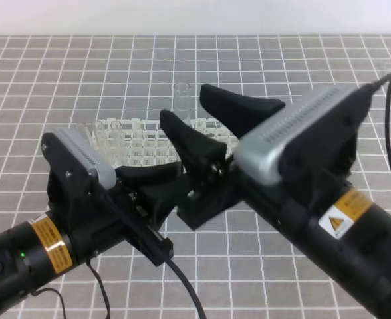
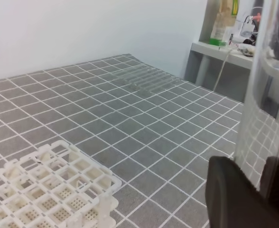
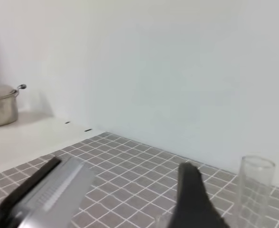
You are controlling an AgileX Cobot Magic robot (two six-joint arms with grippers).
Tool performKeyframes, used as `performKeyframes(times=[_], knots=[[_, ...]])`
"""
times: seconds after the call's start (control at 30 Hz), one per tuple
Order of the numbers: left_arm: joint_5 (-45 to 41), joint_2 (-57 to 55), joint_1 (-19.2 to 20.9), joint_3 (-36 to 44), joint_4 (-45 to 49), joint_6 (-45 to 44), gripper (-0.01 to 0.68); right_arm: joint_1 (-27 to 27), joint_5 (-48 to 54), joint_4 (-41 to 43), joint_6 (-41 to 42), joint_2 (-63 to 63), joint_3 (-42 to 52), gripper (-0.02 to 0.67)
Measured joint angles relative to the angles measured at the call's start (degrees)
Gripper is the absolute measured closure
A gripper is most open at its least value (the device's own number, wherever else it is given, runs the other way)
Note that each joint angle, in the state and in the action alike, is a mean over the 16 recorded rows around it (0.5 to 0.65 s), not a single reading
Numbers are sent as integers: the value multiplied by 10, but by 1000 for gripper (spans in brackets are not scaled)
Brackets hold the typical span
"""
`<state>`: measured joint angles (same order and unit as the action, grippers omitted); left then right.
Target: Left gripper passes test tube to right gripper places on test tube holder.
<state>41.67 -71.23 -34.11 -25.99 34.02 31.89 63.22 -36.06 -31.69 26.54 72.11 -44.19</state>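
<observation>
White test tube holder (image 1: 149, 143) holds a few test tubes (image 1: 180, 100).

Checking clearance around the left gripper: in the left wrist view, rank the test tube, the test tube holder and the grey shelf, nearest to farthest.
1. test tube, at right, between the left gripper fingers.
2. test tube holder, on the mat, lower left.
3. grey shelf, beyond the mat, upper right.

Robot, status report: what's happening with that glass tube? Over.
Black left gripper shut on clear glass test tube, upright. Black right gripper open, fingers either side. White lattice test tube holder, nothing blocking.
</observation>
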Motion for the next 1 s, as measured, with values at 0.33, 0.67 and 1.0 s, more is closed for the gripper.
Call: performKeyframes(times=[0.33,0.67,1.0], knots=[[2,-1,0,0,4,0,601,-17,10,-14,6,40,-29,277],[1,0,0,0,5,0,589,-19,14,-12,6,56,-38,278],[1,0,0,0,5,0,589,-19,5,-10,-9,60,-39,322]])
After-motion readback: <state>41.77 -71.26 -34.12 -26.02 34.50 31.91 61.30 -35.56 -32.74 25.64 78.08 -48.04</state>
